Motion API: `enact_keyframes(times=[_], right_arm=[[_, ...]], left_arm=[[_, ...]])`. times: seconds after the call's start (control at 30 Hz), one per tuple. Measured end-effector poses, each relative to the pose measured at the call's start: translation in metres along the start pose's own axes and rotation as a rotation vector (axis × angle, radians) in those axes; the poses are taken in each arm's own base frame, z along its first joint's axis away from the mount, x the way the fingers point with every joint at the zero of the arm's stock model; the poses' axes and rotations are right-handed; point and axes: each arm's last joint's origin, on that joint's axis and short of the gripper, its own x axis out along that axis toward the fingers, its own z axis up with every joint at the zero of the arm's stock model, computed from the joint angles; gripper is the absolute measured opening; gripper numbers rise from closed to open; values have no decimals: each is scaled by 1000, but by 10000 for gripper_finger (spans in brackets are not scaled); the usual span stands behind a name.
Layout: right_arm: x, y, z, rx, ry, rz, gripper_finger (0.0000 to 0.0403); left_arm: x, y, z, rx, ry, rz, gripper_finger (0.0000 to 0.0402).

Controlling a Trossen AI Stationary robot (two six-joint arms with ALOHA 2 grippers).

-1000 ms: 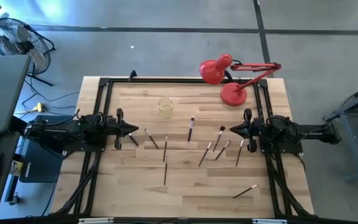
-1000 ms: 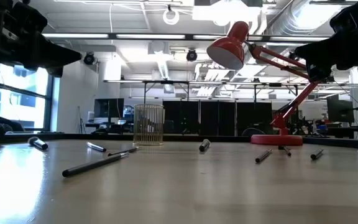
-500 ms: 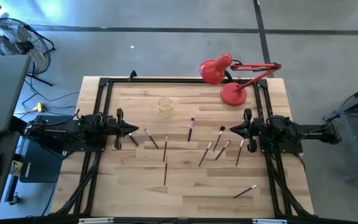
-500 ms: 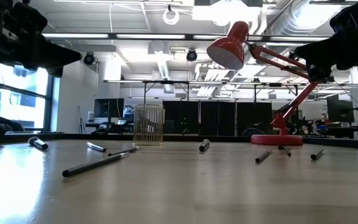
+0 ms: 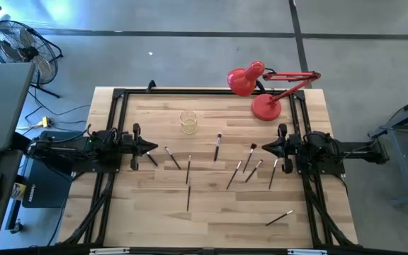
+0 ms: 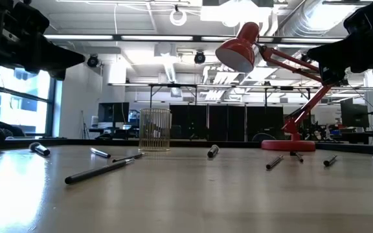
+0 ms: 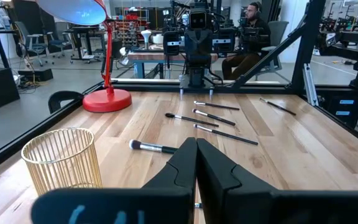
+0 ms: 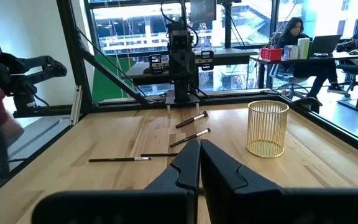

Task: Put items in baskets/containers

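Fingers, left gripper [image 5: 149, 150]: pressed together on nothing, raised over the counter's left side, tips pointing right.
Fingers, right gripper [image 5: 266, 148]: clenched on nothing, raised over the right side, tips pointing left.
Wire cup [image 5: 188, 122]: upright on the counter [image 5: 211, 212], far of centre and left, well apart from both grippers; nothing shows inside it.
Brushes [image 5: 218, 146]: about ten lie flat, loosely scattered between the grippers and nearer; one [image 5: 280, 217] lies alone at the near right.
Red lamp [image 5: 266, 108]: base on the far right corner, head leaning left.
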Motion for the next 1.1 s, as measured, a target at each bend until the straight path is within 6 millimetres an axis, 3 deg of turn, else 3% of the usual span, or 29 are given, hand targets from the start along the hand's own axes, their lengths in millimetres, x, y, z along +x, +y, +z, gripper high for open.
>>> enact_keyframes(times=[1.1], right_arm=[[0, 0, 0, 0, 0, 0, 9]], left_arm=[[0, 0, 3, -4, -29, 1, 1]])
